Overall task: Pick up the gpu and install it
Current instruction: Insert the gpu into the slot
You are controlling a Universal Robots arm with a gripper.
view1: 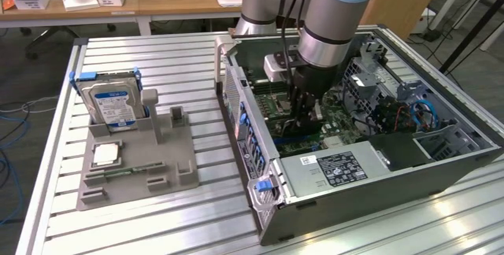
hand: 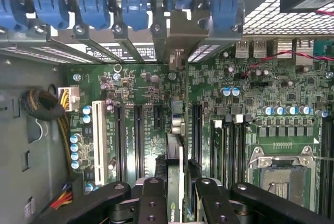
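Shiny metal slats are making up the long ribbed table (view1: 157, 54), and wooden desks are standing behind it. On the table's right half, an open grey computer case (view1: 378, 196) is lying on its side, showing a green board (hand: 151, 109) full of tiny bumpy parts, long black slots and one white slot. Blue plastic clips (hand: 125, 12) are sitting in a row along the case's back edge. The big arm with its round silver and blue tube is reaching straight down into the case. Its black gripper (hand: 180, 198) is pinching the gpu (hand: 176, 182), a thin flat black card standing on its edge between the two fingers (hand: 152, 200). The card's silver metal bracket (hand: 180, 33) is sitting up at the case's back wall, between the blue clips, and the card is running in line with the black slots on the board. On the table's left half, a flat grey plastic holder (view1: 141, 166) is carrying a silver hard drive (view1: 114, 104) with a blue label, standing upright. A slim green memory stick (view1: 130, 170) is lying near the holder's front edge.
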